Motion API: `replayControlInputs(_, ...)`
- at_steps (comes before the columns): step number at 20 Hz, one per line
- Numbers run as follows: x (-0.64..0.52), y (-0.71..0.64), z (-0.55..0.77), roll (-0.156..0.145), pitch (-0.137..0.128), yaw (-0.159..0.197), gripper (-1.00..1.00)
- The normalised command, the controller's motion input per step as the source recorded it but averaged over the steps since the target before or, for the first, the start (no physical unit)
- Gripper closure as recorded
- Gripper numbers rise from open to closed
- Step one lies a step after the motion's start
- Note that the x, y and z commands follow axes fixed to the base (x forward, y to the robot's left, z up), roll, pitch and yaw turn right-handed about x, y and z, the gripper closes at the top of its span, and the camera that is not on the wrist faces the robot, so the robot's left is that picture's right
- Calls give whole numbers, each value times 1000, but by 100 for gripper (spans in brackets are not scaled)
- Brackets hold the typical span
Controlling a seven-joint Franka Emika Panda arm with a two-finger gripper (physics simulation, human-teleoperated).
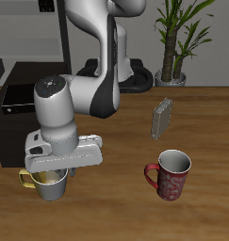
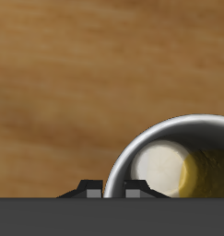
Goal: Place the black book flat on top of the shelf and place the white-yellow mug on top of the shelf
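The table (image 1: 205,141) carries everything. At its edge stands the shelf (image 1: 7,132), with the black book (image 1: 20,97) lying flat on its top. The arm bends down from behind, its wrist pointing straight down over the white-yellow mug (image 1: 48,183). The mug stands upright near the table's front edge, mouth up, its yellow handle turned toward the shelf side. The pincer (image 2: 111,189) sits at the rim, one finger inside and one outside; whether its fingers grip the mug cannot be told. Well apart stand a red mug (image 1: 171,174) and, farther back, a grey ribbed block (image 1: 163,118). The wrist view alone shows the mug's pale bottom and yellowish inside wall.
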Motion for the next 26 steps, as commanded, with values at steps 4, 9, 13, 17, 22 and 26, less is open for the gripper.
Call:
replayControlInputs(4, -298, 31, 571, 23, -89, 2, 100)
replayControlInputs(9, -350, 114, 696, 27, -96, 29, 100)
replayControlInputs(13, -789, 235, 1363, 35, -169, 5, 100)
replayControlInputs(17, -615, 68, 965, 6, -126, 7, 100)
replayControlInputs(22, -478, -41, 678, -19, -91, -3, 100)
replayControlInputs(26, -739, -79, 728, -21, -92, -48, 100)
